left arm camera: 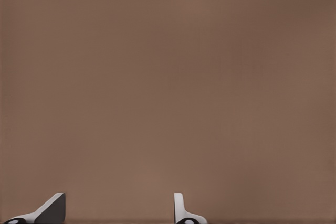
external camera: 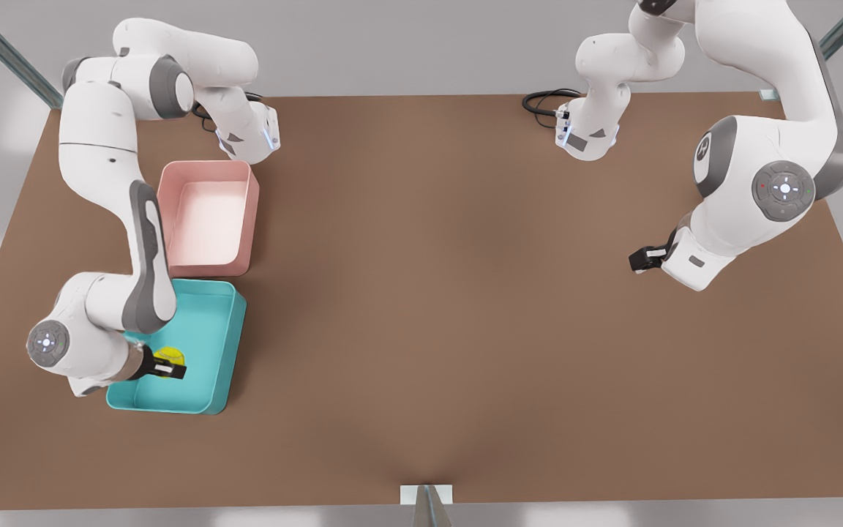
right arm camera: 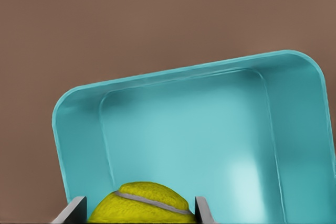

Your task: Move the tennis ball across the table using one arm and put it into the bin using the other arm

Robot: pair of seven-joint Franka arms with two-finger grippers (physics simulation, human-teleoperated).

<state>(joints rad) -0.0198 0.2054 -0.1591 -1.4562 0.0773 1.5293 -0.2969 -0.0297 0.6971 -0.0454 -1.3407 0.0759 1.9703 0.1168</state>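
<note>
Holding the tennis ball (right arm camera: pixel 143 203) pinched between the right gripper (external camera: pixel 170 367) fingers, directly above the bin (right arm camera: pixel 79 145) floor, ready for release. Left gripper (external camera: pixel 641 259) spread, idle over bare table (left arm camera: pixel 168 77), well apart, handover role presumably finished.

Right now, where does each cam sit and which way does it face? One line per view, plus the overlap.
Front view: high above the table, looking steeply down; both arms, the pink tray and the bin show.
Left wrist view: on the arm at the front view's right, facing bare tabletop; the parted fingers of the left end effector show.
Right wrist view: over the bin, looking into it; right end effector grips the tennis ball.
Shared: front and right wrist views both show ball and bin.
</note>
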